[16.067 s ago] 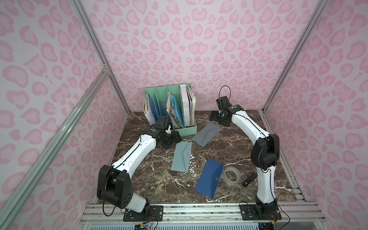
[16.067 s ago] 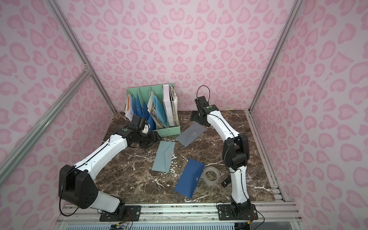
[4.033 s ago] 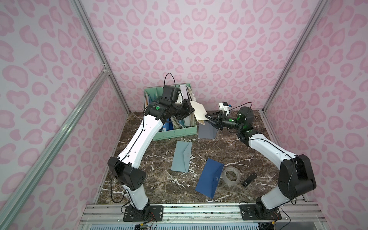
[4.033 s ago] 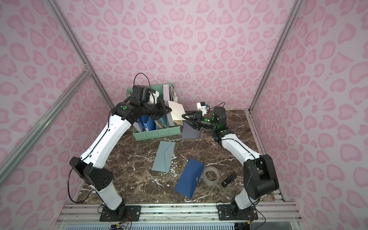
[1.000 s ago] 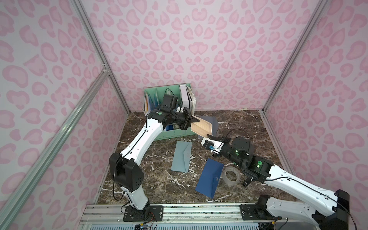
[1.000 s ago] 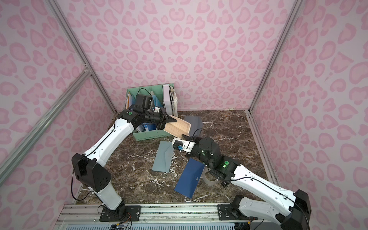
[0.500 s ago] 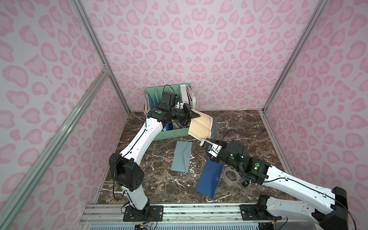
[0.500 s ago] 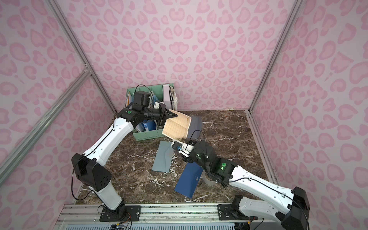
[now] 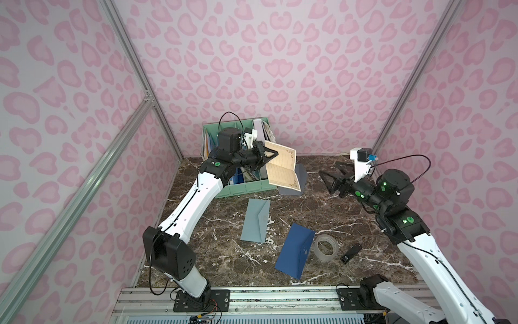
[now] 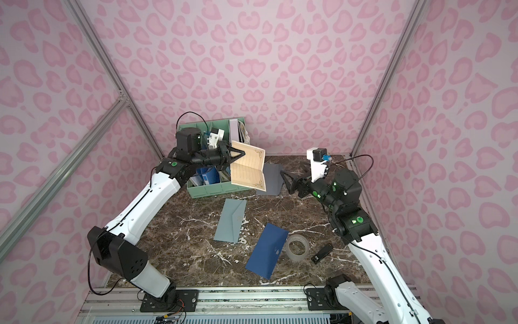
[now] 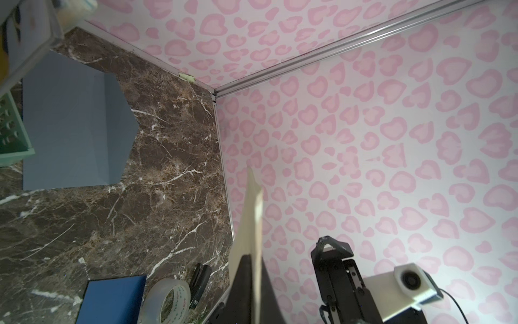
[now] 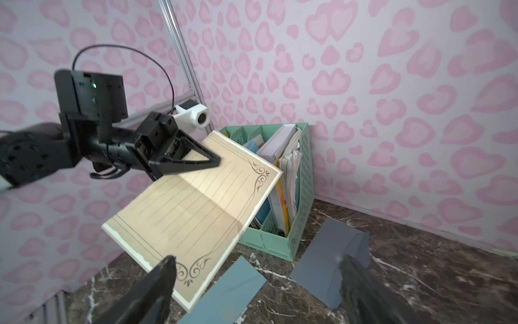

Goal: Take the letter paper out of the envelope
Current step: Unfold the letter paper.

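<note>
The beige lined letter paper [image 9: 283, 171] [image 10: 248, 171] [image 12: 196, 213] hangs half-open in the air in front of the organizer. My left gripper [image 9: 273, 154] [image 10: 242, 153] [image 12: 215, 161] is shut on its upper edge. The left wrist view shows the sheet edge-on [image 11: 253, 224] between the left gripper's [image 11: 252, 256] fingers. The grey envelope [image 9: 301, 179] [image 10: 272, 179] [image 11: 75, 126] [image 12: 328, 261] lies flat on the marble behind and below the paper, its flap open. To the right of the paper, my right gripper [image 9: 329, 176] [image 10: 293, 176] [image 12: 256, 261] is open and holds nothing.
A green file organizer [image 9: 246, 188] [image 12: 280, 241] stands at the back. On the table lie a light blue envelope [image 9: 256, 221], a dark blue envelope [image 9: 294, 252], a tape roll [image 9: 325, 248] and a small black object [image 9: 350, 254]. Pink walls enclose three sides.
The paper has gone from folded to hanging half-open in the left gripper. My right gripper has drawn back from under the paper to the right.
</note>
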Tool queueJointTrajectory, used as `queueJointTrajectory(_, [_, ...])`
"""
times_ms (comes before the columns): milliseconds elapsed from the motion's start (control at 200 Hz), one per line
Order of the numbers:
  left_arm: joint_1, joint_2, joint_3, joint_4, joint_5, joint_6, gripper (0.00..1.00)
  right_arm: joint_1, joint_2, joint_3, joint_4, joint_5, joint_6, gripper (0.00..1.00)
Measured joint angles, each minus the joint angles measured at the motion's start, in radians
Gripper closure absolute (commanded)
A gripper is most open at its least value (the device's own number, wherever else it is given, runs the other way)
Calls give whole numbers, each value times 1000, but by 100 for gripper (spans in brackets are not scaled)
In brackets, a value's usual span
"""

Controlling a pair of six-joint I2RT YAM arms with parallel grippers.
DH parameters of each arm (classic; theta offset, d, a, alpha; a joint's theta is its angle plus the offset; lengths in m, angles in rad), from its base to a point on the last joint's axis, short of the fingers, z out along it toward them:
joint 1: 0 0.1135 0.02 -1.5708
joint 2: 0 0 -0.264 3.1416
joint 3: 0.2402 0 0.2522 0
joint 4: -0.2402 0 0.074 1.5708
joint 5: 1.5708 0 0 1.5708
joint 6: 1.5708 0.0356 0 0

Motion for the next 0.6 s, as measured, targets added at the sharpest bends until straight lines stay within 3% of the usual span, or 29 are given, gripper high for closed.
queueJointTrajectory(140, [-3,0,-15,104,20,8,100,-66,148,26,120,-244,246,20])
queueJointTrajectory(235, [-12,8,-13,166,47,-4,100,-73,235,46,127,-360,356,21])
queueJointTrajectory(600, [-65,46,13,329,133,-93,100,-69,366,57,372,-522,599,23])
